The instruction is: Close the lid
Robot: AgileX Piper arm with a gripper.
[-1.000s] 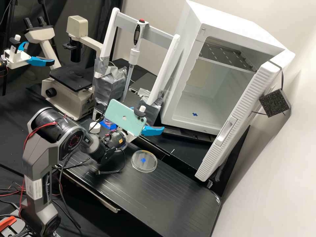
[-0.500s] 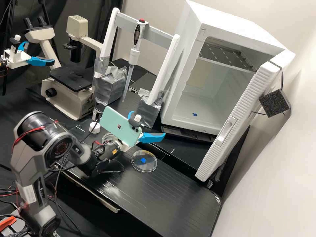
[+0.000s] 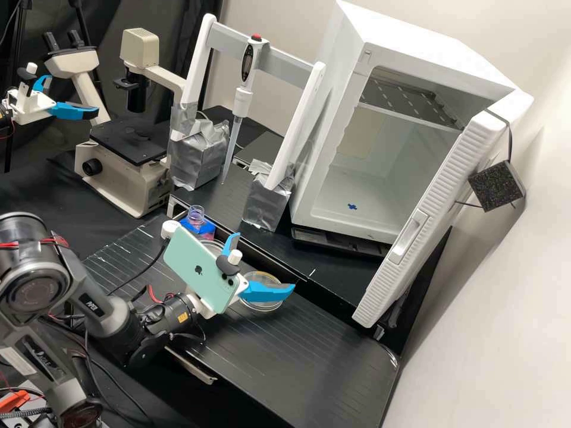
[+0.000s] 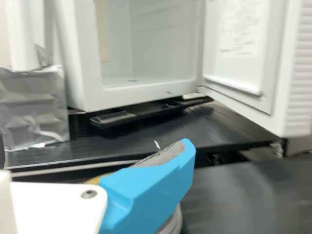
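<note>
Approach, likely | with fingers (image 3: 267,291) wide apart, empty | now pinch clear disc (image 3: 210,242), presumably lid, lightly by rim | centre above dish (image 3: 259,276), lower flat

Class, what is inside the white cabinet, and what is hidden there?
Inside the white cabinet are a slotted metal shelf, high up, and a small blue mark on the floor. In the high view, the open door hides the right front part and anything there.

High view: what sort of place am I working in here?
Most likely a biology laboratory: there is a microscope at the back, and a pipette mounted on a white frame.
</note>
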